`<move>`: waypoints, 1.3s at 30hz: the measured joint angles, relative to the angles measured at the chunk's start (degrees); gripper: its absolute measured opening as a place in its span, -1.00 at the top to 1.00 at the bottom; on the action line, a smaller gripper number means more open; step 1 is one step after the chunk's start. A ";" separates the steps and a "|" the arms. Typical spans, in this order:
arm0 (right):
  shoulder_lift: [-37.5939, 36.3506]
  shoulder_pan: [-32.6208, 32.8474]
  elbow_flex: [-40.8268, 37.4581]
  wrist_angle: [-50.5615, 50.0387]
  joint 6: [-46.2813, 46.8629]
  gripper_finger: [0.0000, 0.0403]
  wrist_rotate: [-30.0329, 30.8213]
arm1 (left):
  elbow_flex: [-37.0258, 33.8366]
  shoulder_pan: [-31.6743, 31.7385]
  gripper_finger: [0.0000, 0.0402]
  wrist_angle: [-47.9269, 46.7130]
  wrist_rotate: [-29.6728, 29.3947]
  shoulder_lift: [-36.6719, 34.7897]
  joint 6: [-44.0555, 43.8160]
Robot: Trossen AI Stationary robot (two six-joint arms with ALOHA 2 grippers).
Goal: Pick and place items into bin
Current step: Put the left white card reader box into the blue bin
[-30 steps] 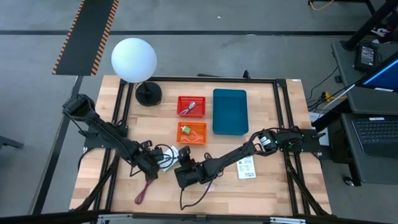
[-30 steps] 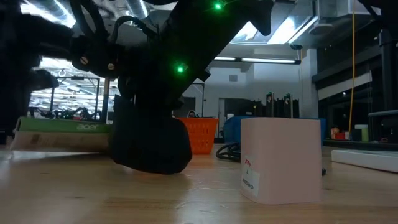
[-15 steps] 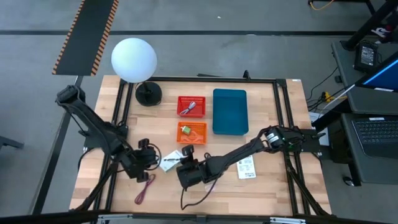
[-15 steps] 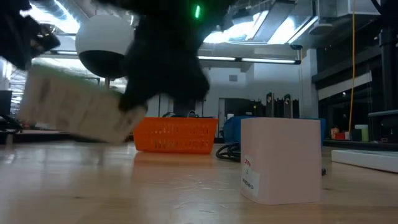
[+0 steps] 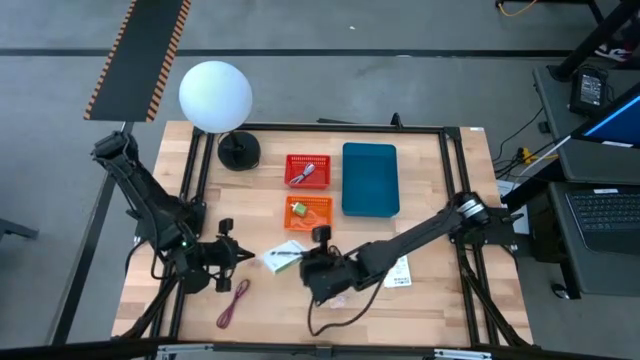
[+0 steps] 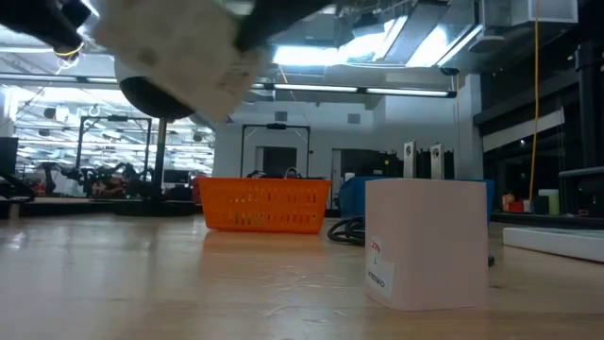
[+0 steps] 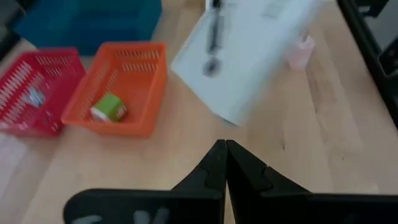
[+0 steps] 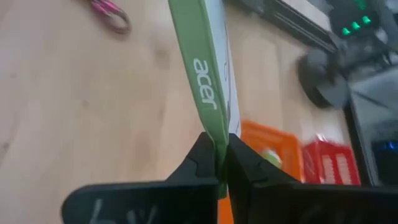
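Observation:
A white printed packet with a green "acer" edge (image 8: 208, 81) hangs in my right gripper (image 8: 221, 163), above the table's near middle (image 5: 282, 256) and high in the low view (image 6: 175, 47). My left gripper (image 7: 222, 163) is shut and empty. It sits left of the packet (image 5: 236, 262), and its wrist view shows the packet's white face (image 7: 249, 56). A second white packet (image 5: 398, 270) lies flat on the table (image 6: 425, 244). The dark-red cord (image 5: 233, 300) and black cord (image 5: 330, 312) lie near the near edge. A tiny pink piece (image 7: 300, 53) lies on the near side of the held packet. My right gripper pinches the packet's green-edged end (image 8: 216, 138) between its two fingers, which point along the table toward its left side. The packet reaches out past the fingertips, seen edge-on. It is lifted clear of the table and tilted.
An orange basket (image 5: 308, 213) holds a small green item (image 7: 109, 109). Behind it is a red basket (image 5: 306, 170) with items, and a blue bin (image 5: 370, 180) sits to their right. The white globe lamp (image 5: 215, 95) and its black base (image 5: 238, 150) stand at the far left.
My right gripper has risen and drawn slightly toward the table's right, lifting the packet from the table surface to well clear of it. My left gripper has risen too, staying beside the packet.

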 joint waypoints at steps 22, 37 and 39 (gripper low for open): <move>-22.16 4.50 -41.44 41.34 4.10 1.00 3.43 | -0.26 5.25 0.99 27.00 0.04 9.31 28.83; -30.79 9.42 -51.47 41.41 9.19 1.00 13.80 | -6.10 16.39 0.99 50.97 16.67 10.03 44.72; -31.76 9.77 -52.79 40.73 10.51 1.00 15.89 | -8.87 17.78 0.99 56.39 18.08 9.85 46.22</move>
